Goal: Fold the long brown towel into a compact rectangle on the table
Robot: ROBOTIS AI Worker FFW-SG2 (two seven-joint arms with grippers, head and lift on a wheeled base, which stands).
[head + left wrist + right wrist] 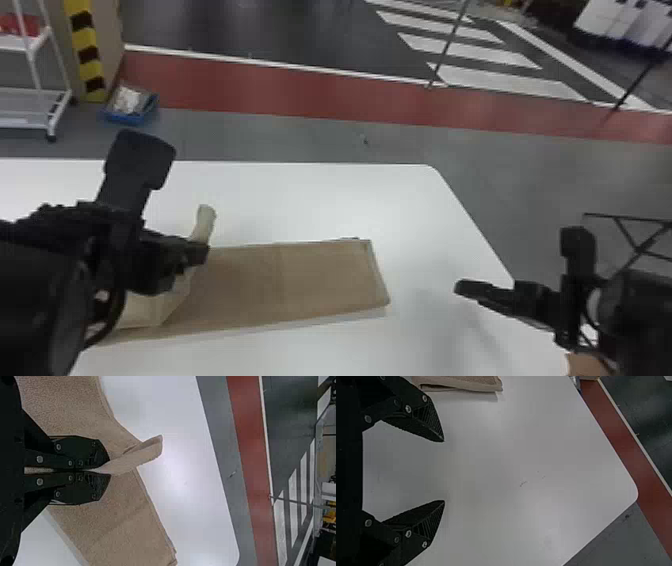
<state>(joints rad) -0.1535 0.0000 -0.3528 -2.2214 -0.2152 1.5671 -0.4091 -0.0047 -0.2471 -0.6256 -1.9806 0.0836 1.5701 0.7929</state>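
1. The long brown towel lies on the white desk. It runs sideways, from under the left arm toward the right edge of the desk. Its right end stops well before that edge. The far edge of the desk is well apart from the towel too.

2. The left claw is closed. It pinches a bit of the towel between its two black fingers. It is over the left part of the towel.

3. The pinched bit sticks out past the tips of the claw, like a little tongue. In the left wrist view, it points toward the far edge of the desk.

4. By the left claw, a pale flap of the towel shows on top of the darker brown part. I cannot tell how the cloth lies behind the black arm.

5. The right part of the towel looks flat. In the right wrist view, its end looks like layers of cloth, one on top of another.

6. The right claw is wide open, with nothing in it. It is over the desk near the right edge, apart from the end of the towel.

7. On the floor past the far edge of the desk, there is a blue tray. It sits by a yellow and black striped post. A white rack stands to the left of the post.
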